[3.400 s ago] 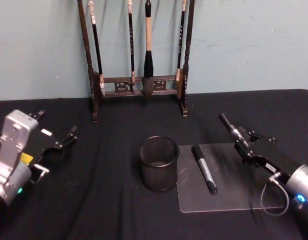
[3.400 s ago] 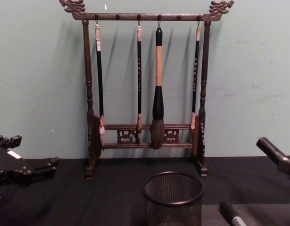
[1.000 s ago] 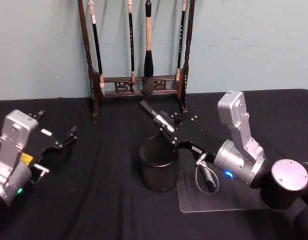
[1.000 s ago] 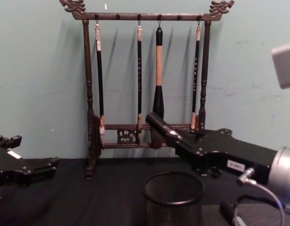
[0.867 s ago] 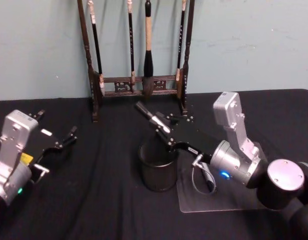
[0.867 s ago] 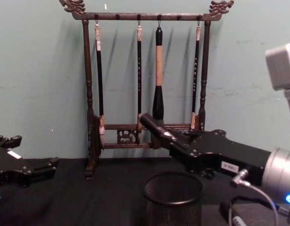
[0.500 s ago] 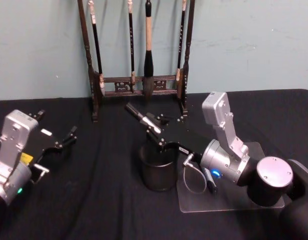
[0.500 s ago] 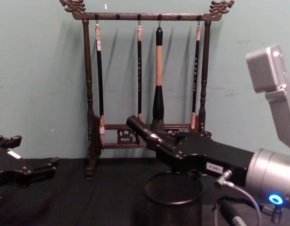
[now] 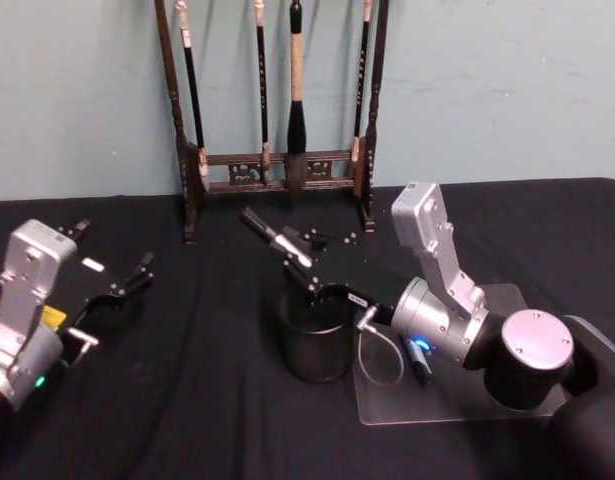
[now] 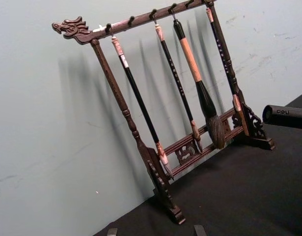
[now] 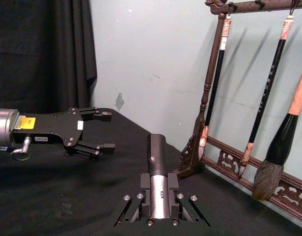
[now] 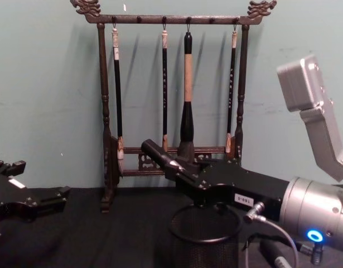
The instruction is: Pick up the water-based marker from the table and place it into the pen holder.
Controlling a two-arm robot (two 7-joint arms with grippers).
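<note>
Another marker (image 9: 419,364) lies on a clear plastic sheet (image 9: 457,400) right of the pen holder, mostly hidden behind my right arm; a bit of it shows low in the chest view (image 12: 275,259). The pen holder (image 9: 312,348) (image 12: 204,241), a black mesh cup, stands mid-table. My right gripper (image 9: 255,222) (image 12: 149,148) (image 11: 157,143) is closed on the water-based marker, reaching level over the holder's rim, its tip past the holder's left side. My left gripper (image 9: 112,252) (image 12: 38,180) (image 11: 99,130) rests open at the far left.
A tall dark wooden brush rack (image 9: 277,170) (image 12: 171,162) (image 10: 163,157) with several hanging calligraphy brushes stands at the back against the wall. Black cloth (image 9: 187,400) covers the table. The right arm's cable loop (image 9: 377,360) hangs beside the holder.
My right arm has swept in from the right edge and leftward above the pen holder, the water-based marker it holds now beyond the cup. The other marker and the left arm have not moved.
</note>
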